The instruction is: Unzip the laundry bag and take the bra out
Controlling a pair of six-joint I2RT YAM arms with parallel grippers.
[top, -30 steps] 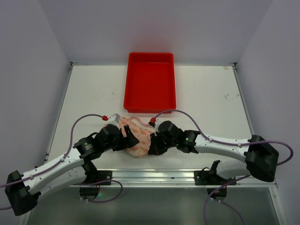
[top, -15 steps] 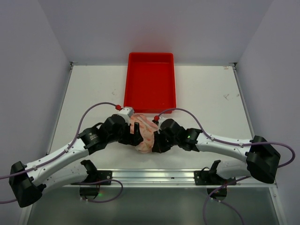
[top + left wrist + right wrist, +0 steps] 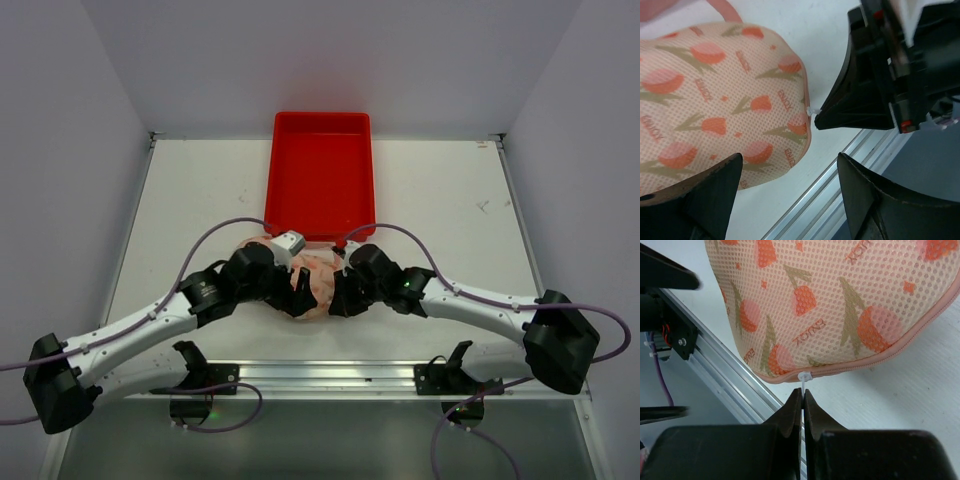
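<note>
The laundry bag (image 3: 318,283) lies on the table between my two grippers; its cream-pink mesh with orange-red print fills the left wrist view (image 3: 715,100) and the right wrist view (image 3: 840,300). My right gripper (image 3: 802,392) is shut on the white zipper pull (image 3: 804,377) at the bag's pink edge; it also shows in the top view (image 3: 343,297). My left gripper (image 3: 790,170) is open at the bag's near end, its fingers (image 3: 715,190) apart over the bag's edge; it shows in the top view (image 3: 298,292). The bra is hidden.
A red tray (image 3: 321,175) stands just behind the bag, at the middle back of the table. An aluminium rail (image 3: 330,375) runs along the near table edge, close below the bag.
My left gripper has swung a little right and up. My right gripper has shifted a little, staying at the bag's right edge.
</note>
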